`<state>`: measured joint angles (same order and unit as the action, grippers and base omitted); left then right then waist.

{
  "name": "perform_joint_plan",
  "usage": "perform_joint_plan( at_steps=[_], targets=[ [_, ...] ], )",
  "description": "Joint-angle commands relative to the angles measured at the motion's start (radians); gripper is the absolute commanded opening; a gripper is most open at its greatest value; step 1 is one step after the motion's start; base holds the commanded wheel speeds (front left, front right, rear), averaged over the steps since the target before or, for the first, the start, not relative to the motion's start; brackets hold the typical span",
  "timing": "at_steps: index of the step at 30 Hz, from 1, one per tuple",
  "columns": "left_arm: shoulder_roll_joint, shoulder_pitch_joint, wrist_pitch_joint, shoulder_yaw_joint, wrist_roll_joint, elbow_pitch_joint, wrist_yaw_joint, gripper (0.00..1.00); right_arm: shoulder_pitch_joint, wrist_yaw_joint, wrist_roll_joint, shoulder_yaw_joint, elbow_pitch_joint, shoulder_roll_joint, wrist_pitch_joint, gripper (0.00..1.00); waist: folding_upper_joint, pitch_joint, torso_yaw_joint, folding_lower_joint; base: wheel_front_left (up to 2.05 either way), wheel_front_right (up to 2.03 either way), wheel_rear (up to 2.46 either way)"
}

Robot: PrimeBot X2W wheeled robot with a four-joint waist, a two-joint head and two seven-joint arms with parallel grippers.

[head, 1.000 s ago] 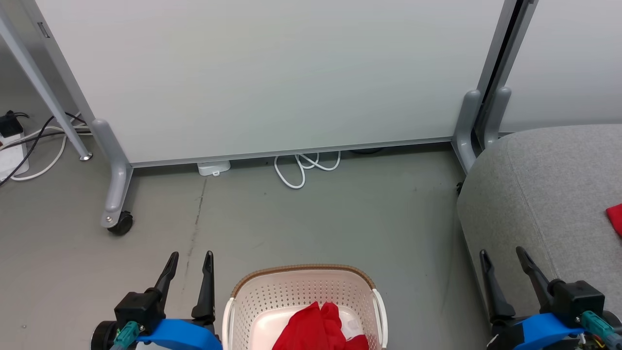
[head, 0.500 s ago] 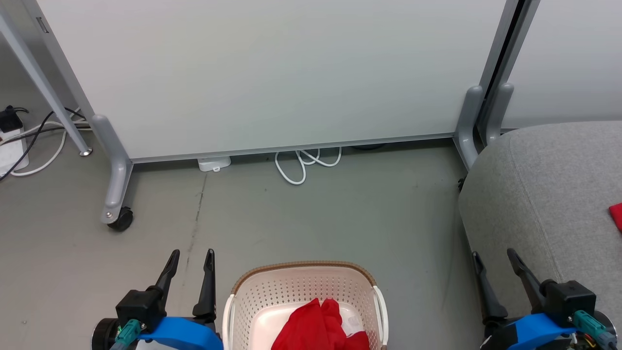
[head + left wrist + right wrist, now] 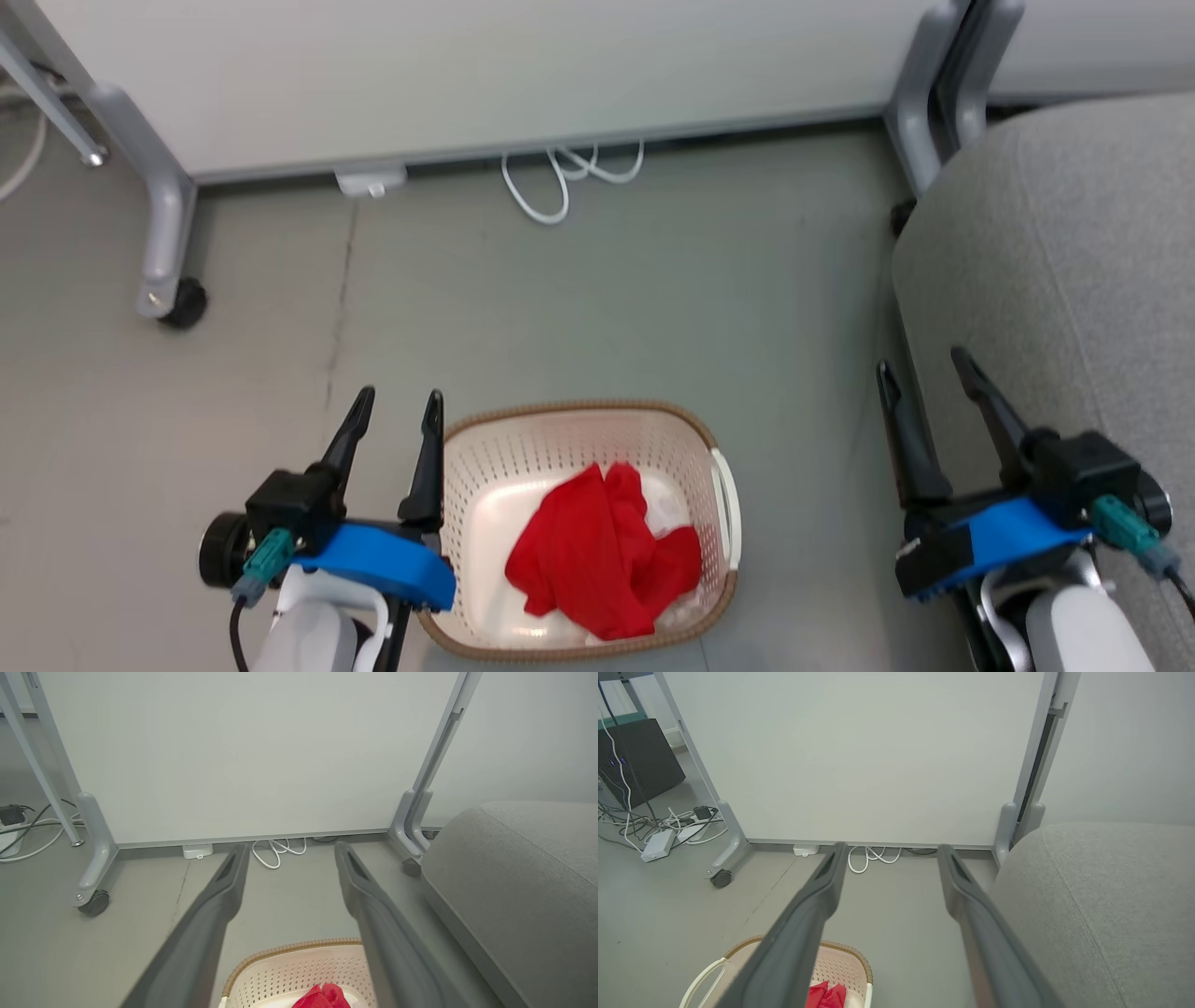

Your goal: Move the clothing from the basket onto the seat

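Red clothing (image 3: 602,551) lies crumpled in the cream basket (image 3: 574,414) on the floor, low in the head view. Its top also peeks up as clothing (image 3: 322,996) inside the basket (image 3: 289,966) in the left wrist view, and as clothing (image 3: 826,995) in the basket (image 3: 840,963) in the right wrist view. My left gripper (image 3: 400,403) hangs open beside the basket's left rim, holding nothing. At the edge of the grey seat (image 3: 1074,261) my right gripper (image 3: 924,364) is open and empty. The seat (image 3: 514,882) fills the right side; so does the seat (image 3: 1101,896).
A wheeled white partition (image 3: 467,65) stands behind the basket, its caster (image 3: 182,303) at the left and grey feet (image 3: 920,121) next to the seat. A white cable (image 3: 560,177) lies coiled under it. More cables and a power strip (image 3: 658,842) lie far left.
The head camera has tilted down, so the whole basket and more of both arms now show. The red piece seen earlier on the seat's right edge is out of frame. Both grippers stay open.
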<state>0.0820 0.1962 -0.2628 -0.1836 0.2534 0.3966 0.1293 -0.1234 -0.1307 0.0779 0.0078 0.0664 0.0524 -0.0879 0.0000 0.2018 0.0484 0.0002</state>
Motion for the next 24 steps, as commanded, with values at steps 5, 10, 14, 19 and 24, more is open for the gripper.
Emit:
perform_joint_plan(
  at_steps=[5,10,14,19,24],
  targets=[
    [0.007,0.115,-0.003,-0.039,-0.006,0.033,0.002,1.00,-0.123,0.000,-0.007,0.038,-0.032,0.020,-0.007,1.00,0.0000,0.233,-0.071,-0.0002,0.00,0.00,0.00],
    [0.013,0.203,-0.003,-0.092,-0.001,0.093,0.002,1.00,-0.198,0.000,0.000,0.064,-0.033,0.023,-0.023,1.00,0.0000,0.343,-0.115,-0.0002,0.00,0.00,0.00],
    [0.013,0.272,-0.003,-0.145,0.025,0.183,0.002,1.00,-0.234,0.000,0.010,0.078,-0.026,0.020,-0.039,1.00,0.0000,0.408,-0.150,-0.0002,0.00,0.00,0.00],
    [0.027,0.357,-0.003,-0.208,0.059,0.320,0.002,1.00,-0.269,0.000,0.020,0.104,-0.022,0.012,-0.062,1.00,0.0000,0.483,-0.203,-0.0002,0.00,0.00,0.00],
    [0.036,0.419,0.000,-0.254,0.099,0.430,0.002,1.00,-0.290,0.000,0.029,0.124,-0.014,0.005,-0.085,1.00,0.0000,0.530,-0.239,-0.0002,0.00,0.00,0.00]
  ],
)
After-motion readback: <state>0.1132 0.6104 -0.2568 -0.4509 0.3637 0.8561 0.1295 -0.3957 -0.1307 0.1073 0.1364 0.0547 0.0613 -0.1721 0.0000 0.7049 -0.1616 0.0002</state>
